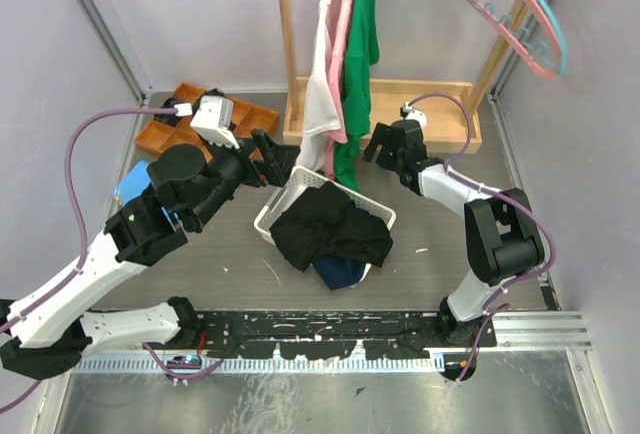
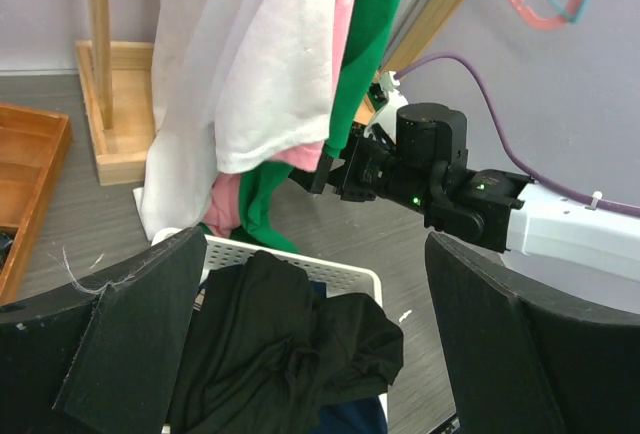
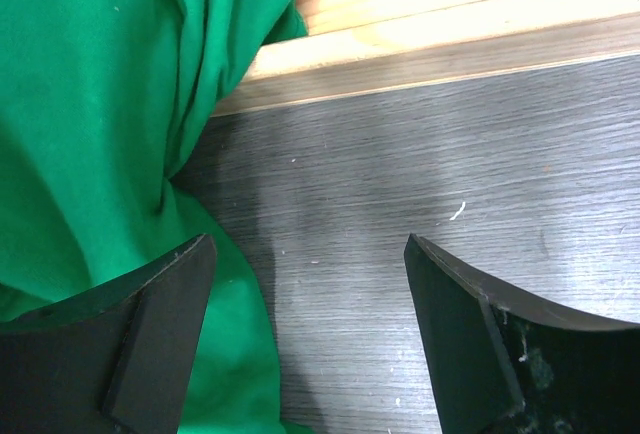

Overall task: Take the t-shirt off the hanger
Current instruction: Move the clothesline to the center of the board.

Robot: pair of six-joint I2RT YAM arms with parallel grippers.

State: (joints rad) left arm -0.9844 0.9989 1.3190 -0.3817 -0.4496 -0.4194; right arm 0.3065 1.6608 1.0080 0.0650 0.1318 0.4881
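Vertically, green t-shirt [image 1: 360, 34], hem downward; left fingers [image 2: 130, 354] wide apart, right fingers [image 3: 470, 344] apart beside it, both empty.

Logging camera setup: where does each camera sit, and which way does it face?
Top external: above and behind the robot, looking down; left gripper and right gripper show, both open.
Left wrist: on the left arm, facing over the white basket at the hanging shirts; own fingers frame it.
Right wrist: looking down at the green t-shirt and table; own fingers below.
Shared: all three show the green t-shirt.
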